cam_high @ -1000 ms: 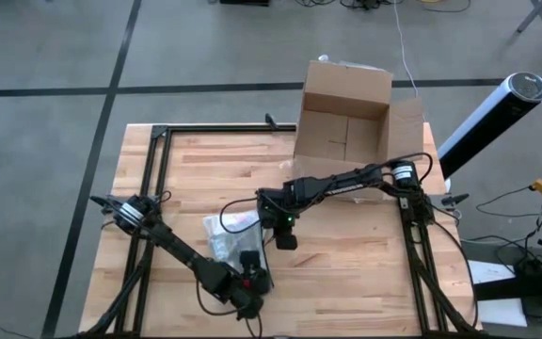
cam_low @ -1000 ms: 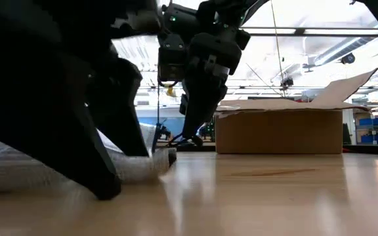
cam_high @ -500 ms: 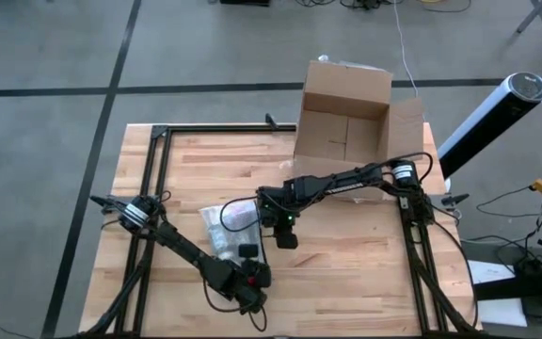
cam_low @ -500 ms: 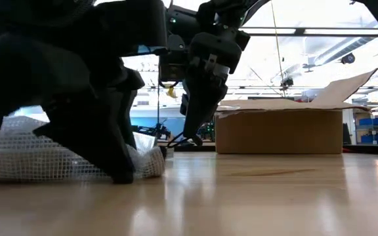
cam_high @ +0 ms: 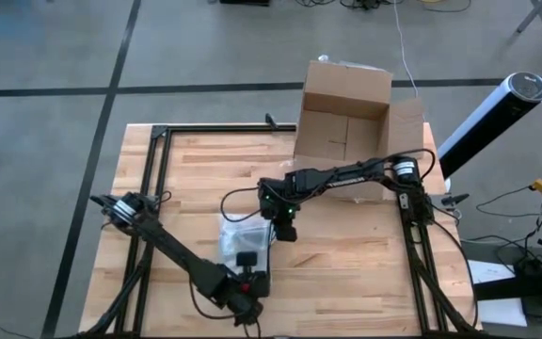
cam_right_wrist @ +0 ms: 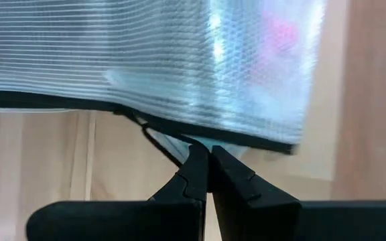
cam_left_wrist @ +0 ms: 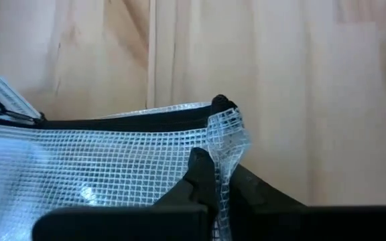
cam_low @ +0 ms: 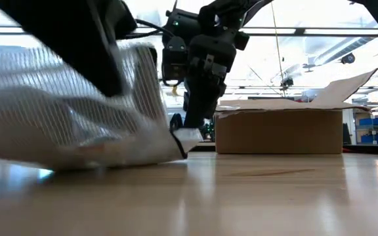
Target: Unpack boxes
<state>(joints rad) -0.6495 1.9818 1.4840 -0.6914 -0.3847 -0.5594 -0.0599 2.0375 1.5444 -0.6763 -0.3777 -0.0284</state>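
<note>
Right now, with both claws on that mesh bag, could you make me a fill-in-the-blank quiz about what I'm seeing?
1. Both claws are pinching the mesh ____.
2. The left claw grips its corner, and the right claw grips its dark ____.
3. The cardboard box at the table's far edge has its flaps ____.
4. The table is made of ____.

Missing words: pouch; edge; open; wood

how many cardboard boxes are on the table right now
1. The open cardboard box sits at the table's far edge, flaps up, behind the mesh pouch that both grippers pinch. No other box shows, though the arms block part of the low view.
</note>
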